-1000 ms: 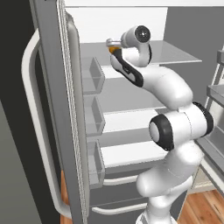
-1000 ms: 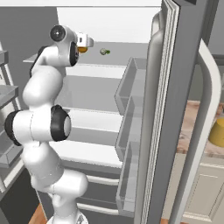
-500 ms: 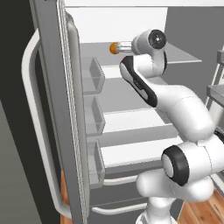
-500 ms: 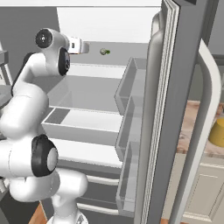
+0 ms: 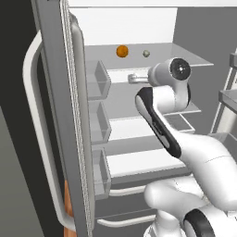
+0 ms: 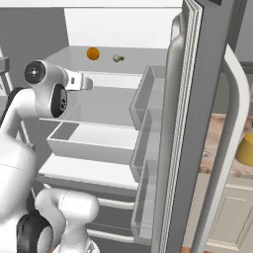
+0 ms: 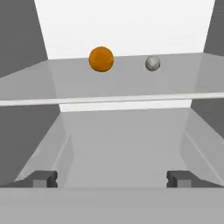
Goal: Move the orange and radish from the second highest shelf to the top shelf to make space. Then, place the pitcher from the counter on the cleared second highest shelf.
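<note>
Near the top centre of the left base view, the orange sits on the top shelf of the open fridge, with the radish just beside it to the right and apart from it. The right base view shows the same pair in the upper left of the frame, the orange left of the radish, both toward the back of the glass top shelf. In the hand view the orange and the radish lie in the upper half of the frame beyond the shelf's pale front edge, and below that edge the second highest shelf runs back as a bare pale grey surface. The gripper stands wide open and holds nothing, its two dark fingertips well apart at the bottom of the hand view. In the left base view the gripper points left at mid-height, just below the level of the top shelf. At the right edge of the right base view, part of the amber-yellow pitcher rests on the mottled counter beyond the fridge door.
</note>
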### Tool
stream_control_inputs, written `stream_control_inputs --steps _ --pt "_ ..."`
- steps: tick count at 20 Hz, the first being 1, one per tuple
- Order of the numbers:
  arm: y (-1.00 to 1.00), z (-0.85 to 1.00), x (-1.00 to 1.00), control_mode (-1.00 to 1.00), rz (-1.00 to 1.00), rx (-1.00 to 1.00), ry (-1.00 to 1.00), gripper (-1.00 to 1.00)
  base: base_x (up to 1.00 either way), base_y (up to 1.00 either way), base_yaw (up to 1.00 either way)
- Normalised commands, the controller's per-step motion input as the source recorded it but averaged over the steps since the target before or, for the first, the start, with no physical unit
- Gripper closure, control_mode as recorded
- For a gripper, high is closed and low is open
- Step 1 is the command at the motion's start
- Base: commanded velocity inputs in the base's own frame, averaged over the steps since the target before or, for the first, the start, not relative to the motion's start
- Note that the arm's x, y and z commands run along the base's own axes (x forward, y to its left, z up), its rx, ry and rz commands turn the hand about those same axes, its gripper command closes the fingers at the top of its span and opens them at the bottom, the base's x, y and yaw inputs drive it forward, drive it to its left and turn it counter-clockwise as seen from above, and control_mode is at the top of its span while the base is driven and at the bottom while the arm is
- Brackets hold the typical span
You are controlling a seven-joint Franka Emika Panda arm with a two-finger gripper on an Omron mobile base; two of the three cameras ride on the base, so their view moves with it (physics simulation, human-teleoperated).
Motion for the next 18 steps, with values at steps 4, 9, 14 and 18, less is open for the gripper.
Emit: stream_control_inputs --steps 4,9,14,18 --pt "0.0 -0.87 -1.0 -1.0 0.08 0.0 0.18 -1.0 0.0 0.0 0.0" --pt "-0.01 -0.8 -1.0 -1.0 0.08 0.0 0.2 -1.0 0.0 0.0 0.0" --pt "-0.17 -0.31 -0.67 -1.0 0.03 0.0 0.06 -1.0 0.0 0.0 0.0" --pt "-0.31 0.0 -0.06 -1.0 -0.12 0.0 0.0 -1.0 0.0 0.0 0.0"
